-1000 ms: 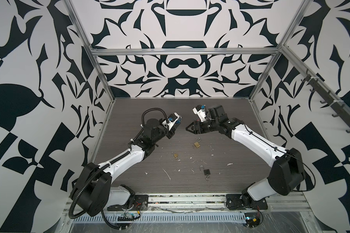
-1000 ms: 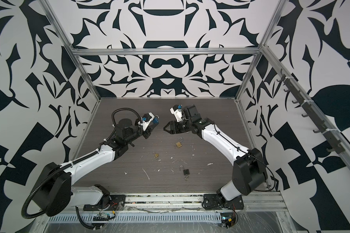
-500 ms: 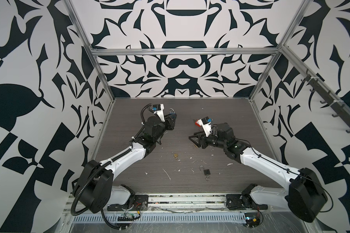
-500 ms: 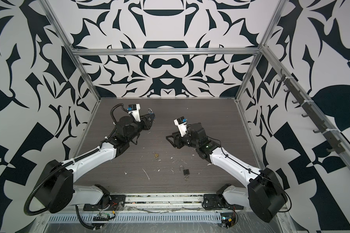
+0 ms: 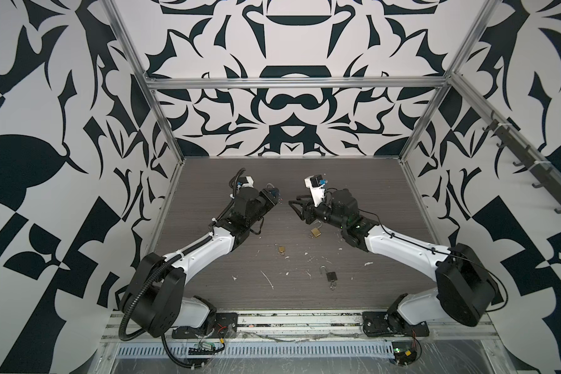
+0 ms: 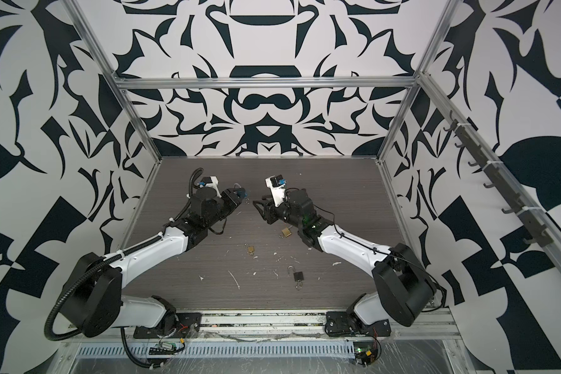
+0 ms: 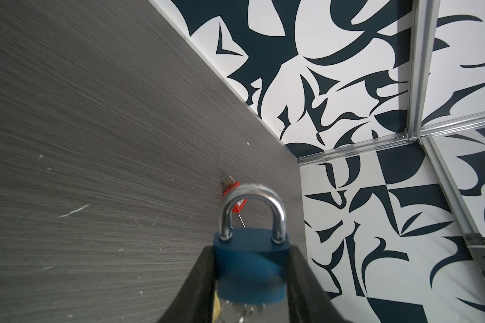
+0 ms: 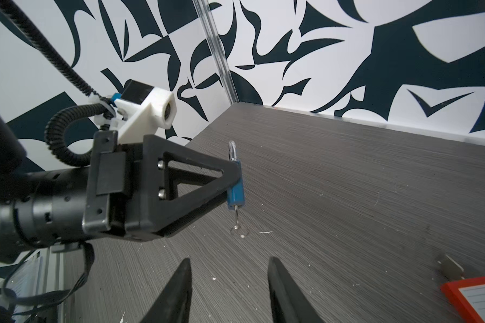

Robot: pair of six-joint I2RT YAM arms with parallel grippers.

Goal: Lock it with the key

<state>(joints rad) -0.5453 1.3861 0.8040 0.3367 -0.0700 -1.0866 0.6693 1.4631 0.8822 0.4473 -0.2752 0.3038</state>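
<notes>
A blue padlock (image 7: 249, 265) with a silver shackle is clamped between the fingers of my left gripper (image 7: 249, 251), held above the table, with both shackle legs in the body. A key (image 8: 237, 215) sticks out of its underside with a wire ring hanging from it. In both top views the left gripper (image 5: 274, 194) (image 6: 242, 194) faces my right gripper (image 5: 293, 205) (image 6: 258, 205) across a small gap. The right gripper (image 8: 227, 263) is open and holds nothing, and it stands short of the padlock (image 8: 235, 184) and the key.
On the dark wood-grain table lie a brass padlock (image 5: 315, 232) below the right wrist, a smaller brass one (image 5: 281, 249) and a black one (image 5: 331, 276) with its shackle open. A red key tag (image 8: 472, 296) lies near the back. White scraps dot the table's front.
The right gripper dipped toward the brass padlock, then rose back toward the left gripper, its jaws narrowing. The left wrist rolled, still holding the blue padlock.
</notes>
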